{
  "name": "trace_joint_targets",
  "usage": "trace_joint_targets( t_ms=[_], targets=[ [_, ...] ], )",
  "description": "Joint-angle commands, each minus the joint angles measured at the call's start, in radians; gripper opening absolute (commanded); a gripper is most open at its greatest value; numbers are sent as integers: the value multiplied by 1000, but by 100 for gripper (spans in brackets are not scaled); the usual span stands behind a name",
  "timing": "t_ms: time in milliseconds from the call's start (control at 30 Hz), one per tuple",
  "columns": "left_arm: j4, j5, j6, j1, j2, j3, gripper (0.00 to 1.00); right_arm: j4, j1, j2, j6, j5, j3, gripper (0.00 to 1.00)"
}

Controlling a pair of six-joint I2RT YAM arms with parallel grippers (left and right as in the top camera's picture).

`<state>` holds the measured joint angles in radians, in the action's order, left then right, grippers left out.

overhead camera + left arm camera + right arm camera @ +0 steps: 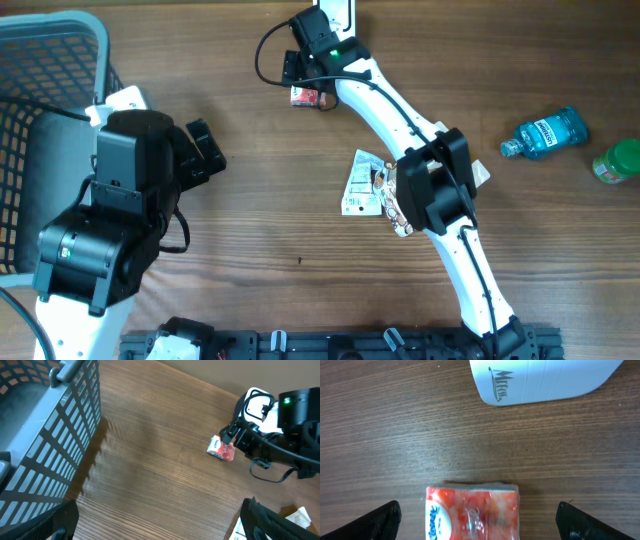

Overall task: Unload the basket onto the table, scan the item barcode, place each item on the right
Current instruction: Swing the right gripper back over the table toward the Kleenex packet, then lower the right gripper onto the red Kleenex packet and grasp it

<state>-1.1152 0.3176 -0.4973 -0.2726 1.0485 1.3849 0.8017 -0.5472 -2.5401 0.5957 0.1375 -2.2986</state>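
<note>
Wood-grain table [270, 200] bearing: grey slatted basket [60, 30], far left; red-and-white tissue pack [303, 96] near a white device [545, 380]; flat printed packets [362, 185], centre; blue bottle [545, 133] on its side beside a green-capped container [618, 160], right.

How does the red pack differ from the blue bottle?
The red pack is small, boxy, red-and-white; the blue bottle is longer, rounded, see-through blue. The red pack sits top-middle overhead; the blue bottle lies on its side far right. Both rest on the table.

L arm [100, 230] bent, left gripper [206, 150] jaws wide apart; R arm [400, 120] stretched fwd, right gripper [480, 520] likewise spread, facing down.
</note>
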Motion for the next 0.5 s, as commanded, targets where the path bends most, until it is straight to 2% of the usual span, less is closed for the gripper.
trace_joint_targets(
  t_ms=[0,467],
  targets=[
    [2,16,19,6,1,8,100,-24,-24,-36,-20,47,-4,99],
    [3,16,19,6,1,8,100,-31,-54,-107,-16,93,-4,99]
  ],
)
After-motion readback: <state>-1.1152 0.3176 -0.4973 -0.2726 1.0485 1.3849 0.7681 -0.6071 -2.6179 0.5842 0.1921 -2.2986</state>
